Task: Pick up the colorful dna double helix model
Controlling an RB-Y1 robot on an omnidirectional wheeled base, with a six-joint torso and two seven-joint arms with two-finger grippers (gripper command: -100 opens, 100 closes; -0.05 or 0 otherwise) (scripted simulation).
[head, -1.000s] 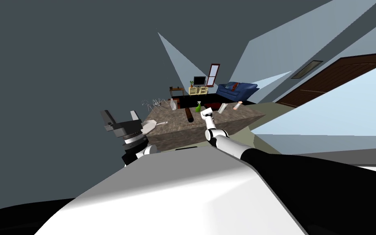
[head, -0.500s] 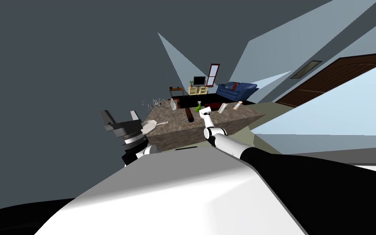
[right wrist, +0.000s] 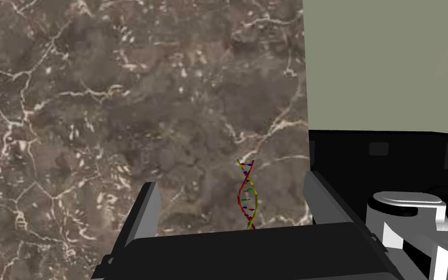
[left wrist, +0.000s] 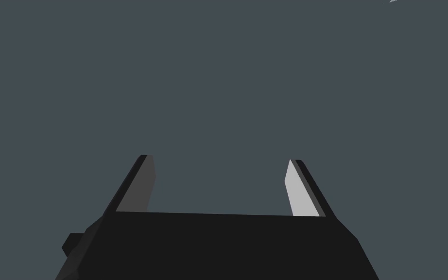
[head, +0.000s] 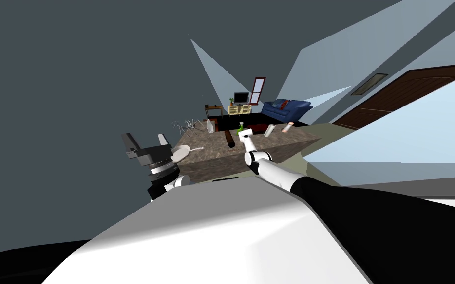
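Two right gripper [right wrist: 230, 181] fingers stand apart. The DNA helix model [right wrist: 247, 197] shows between them, low centre in the right wrist view, on the marble tabletop [right wrist: 96, 97]. It looks light, spindly and fragile, so I'd pinch mid-length, gently. Left gripper [left wrist: 219, 158] fingers are spread too.

Living room: blue sofa [head: 286, 109], television [head: 241, 97]

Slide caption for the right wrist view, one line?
Right gripper open over the brown marbled tabletop, with the colorful DNA helix model framed between its fingers.
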